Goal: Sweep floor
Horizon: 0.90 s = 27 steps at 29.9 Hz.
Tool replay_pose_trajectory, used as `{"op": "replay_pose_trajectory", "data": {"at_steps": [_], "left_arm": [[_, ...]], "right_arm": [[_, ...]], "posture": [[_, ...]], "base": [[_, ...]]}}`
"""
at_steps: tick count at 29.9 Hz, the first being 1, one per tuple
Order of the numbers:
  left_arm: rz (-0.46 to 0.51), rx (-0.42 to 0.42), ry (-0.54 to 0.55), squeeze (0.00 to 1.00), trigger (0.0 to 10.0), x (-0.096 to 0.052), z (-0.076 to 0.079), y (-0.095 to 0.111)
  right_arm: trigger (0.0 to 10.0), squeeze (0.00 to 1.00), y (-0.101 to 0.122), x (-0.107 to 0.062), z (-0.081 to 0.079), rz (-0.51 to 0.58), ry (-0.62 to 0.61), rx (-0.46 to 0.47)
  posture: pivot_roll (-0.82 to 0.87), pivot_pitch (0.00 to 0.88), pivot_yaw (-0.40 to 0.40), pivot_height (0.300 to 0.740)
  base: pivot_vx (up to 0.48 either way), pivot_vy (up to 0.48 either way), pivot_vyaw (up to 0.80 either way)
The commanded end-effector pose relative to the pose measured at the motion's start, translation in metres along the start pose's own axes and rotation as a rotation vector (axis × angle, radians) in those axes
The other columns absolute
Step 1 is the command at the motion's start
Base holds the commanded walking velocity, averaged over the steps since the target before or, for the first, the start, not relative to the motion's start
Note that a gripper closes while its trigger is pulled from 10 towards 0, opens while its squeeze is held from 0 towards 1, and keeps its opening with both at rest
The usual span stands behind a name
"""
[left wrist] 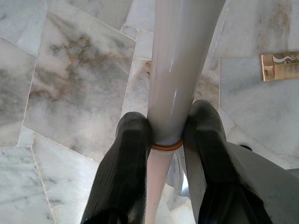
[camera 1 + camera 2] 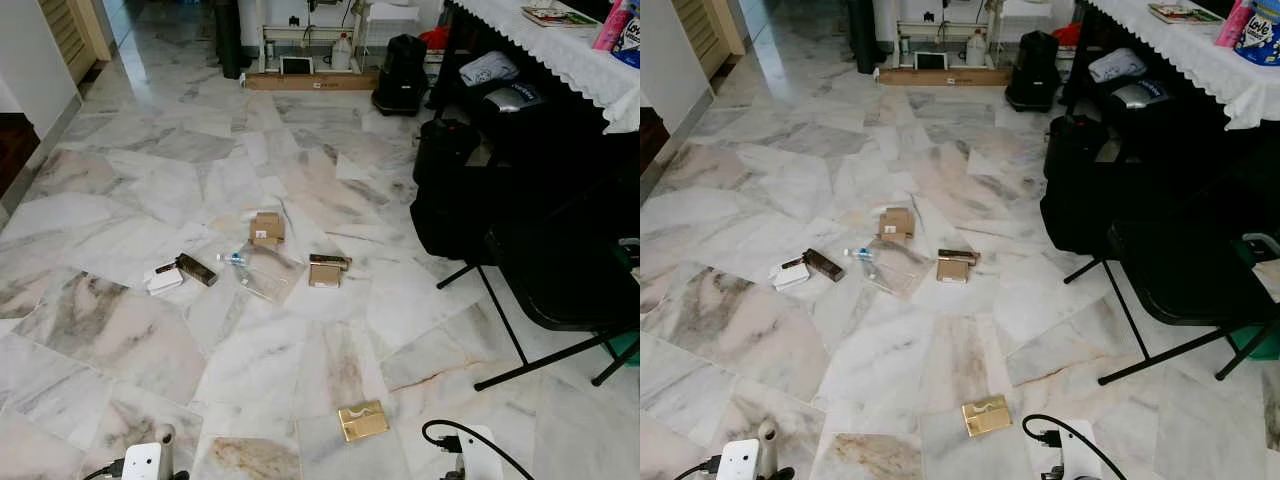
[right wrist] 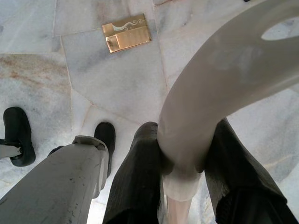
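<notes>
Left gripper [image 1: 166, 135] pinched on a pale grey pole [image 1: 180, 65], fingers [image 1: 128, 140] pressed to either side just above an orange ring [image 1: 167, 147]; most likely the broom handle. Right gripper [image 3: 180, 154] clamped likewise round a curved, pale handle [image 3: 219, 88] with a loop opening, probably the dustpan grip. Both held low at 6 o'clock, close to the body. Marble floor [image 2: 120, 330] ahead, strewn with litter: gold card [image 2: 363, 420] nearest, at about 6 o'clock; farther out toward 12, a loose cluster of a cardboard box [image 2: 267, 229], a clear plastic bottle [image 2: 250, 266], a small tan box [image 2: 325, 273], and at 11 o'clock a dark bar beside a white packet [image 2: 165, 281]. Black folding chair [image 2: 560, 270] and dark bags [image 2: 450, 190] under a lace-covered table [image 2: 560, 55] at 2 o'clock. Best done by starting with the far cluster and drawing it back toward the gold card, gathering everything into one heap. Short, low strokes advisable, since the bottle will probably roll and the card may slide flat under bristles. Worth keeping clear of the chair legs at 3 o'clock. Firm grip on both handles needed throughout.
</notes>
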<state>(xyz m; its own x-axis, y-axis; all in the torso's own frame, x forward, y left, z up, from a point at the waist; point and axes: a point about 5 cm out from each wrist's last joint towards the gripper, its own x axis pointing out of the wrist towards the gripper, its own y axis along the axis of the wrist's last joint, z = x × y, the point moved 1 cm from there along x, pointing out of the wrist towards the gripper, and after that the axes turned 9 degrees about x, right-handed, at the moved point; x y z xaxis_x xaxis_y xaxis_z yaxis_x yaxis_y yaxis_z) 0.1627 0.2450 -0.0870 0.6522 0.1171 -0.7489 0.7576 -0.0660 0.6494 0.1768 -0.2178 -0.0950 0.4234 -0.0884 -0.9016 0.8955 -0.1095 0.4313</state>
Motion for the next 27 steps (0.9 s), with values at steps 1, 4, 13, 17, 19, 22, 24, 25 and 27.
{"op": "replay_pose_trajectory", "data": {"at_steps": [1,4,13,17,19,22,24,25,27], "left_arm": [[-0.126,0.077,0.008,0.0,10.0,-0.037,-0.0397,-0.0626],[-0.126,0.077,0.008,0.0,10.0,-0.037,-0.0397,-0.0626],[-0.126,0.077,0.008,0.0,10.0,-0.037,-0.0397,-0.0626],[-0.126,0.077,0.008,0.0,10.0,-0.037,-0.0397,-0.0626],[-0.126,0.077,0.008,0.0,10.0,-0.037,-0.0397,-0.0626],[-0.125,0.111,0.001,0.0,10.0,-0.0356,-0.0408,-0.0595],[-0.126,0.121,0.0,0.0,10.0,-0.0352,-0.0414,-0.0585],[-0.126,0.127,0.0,0.0,10.0,-0.035,-0.0418,-0.0581],[-0.127,0.127,0.001,0.0,10.0,-0.0349,-0.0421,-0.058]], "right_arm": [[10.0,0.0,0.0341,-0.0036,-0.0212,0.261,0.142,-0.005],[10.0,0.0,0.0341,-0.0036,-0.0212,0.261,0.142,-0.005],[10.0,0.0,0.0341,-0.0036,-0.0212,0.261,0.142,-0.005],[10.0,0.0,0.0341,-0.0036,-0.0212,0.261,0.142,-0.005],[10.0,0.0,0.0341,-0.0036,-0.0212,0.261,0.142,-0.005],[10.0,0.0,0.036,-0.0033,-0.0234,0.262,0.138,0.063],[10.0,0.0,0.0358,-0.0032,-0.0235,0.259,0.137,0.085],[10.0,0.0,0.0357,-0.0032,-0.0235,0.258,0.137,0.096],[10.0,0.0,0.0357,-0.0031,-0.0243,0.256,0.138,0.096]], "posture": [[-0.09,0.213,-0.059,0.74],[-0.09,0.213,-0.059,0.74],[-0.09,0.213,-0.059,0.74],[-0.09,0.213,-0.059,0.74],[-0.09,0.213,-0.059,0.74],[-0.07,0.244,-0.051,0.74],[-0.07,0.244,-0.05,0.74],[-0.07,0.244,-0.05,0.74],[-0.07,0.243,-0.049,0.74]], "base": [[0.0,0.0,0.0],[0.0,0.0,0.0],[0.0,0.0,0.0],[0.0,0.0,0.0],[0.0,0.0,0.0],[0.0,0.0,0.0],[0.0,0.0,0.0],[0.0,0.0,0.0],[0.0,0.0,0.0]]}}
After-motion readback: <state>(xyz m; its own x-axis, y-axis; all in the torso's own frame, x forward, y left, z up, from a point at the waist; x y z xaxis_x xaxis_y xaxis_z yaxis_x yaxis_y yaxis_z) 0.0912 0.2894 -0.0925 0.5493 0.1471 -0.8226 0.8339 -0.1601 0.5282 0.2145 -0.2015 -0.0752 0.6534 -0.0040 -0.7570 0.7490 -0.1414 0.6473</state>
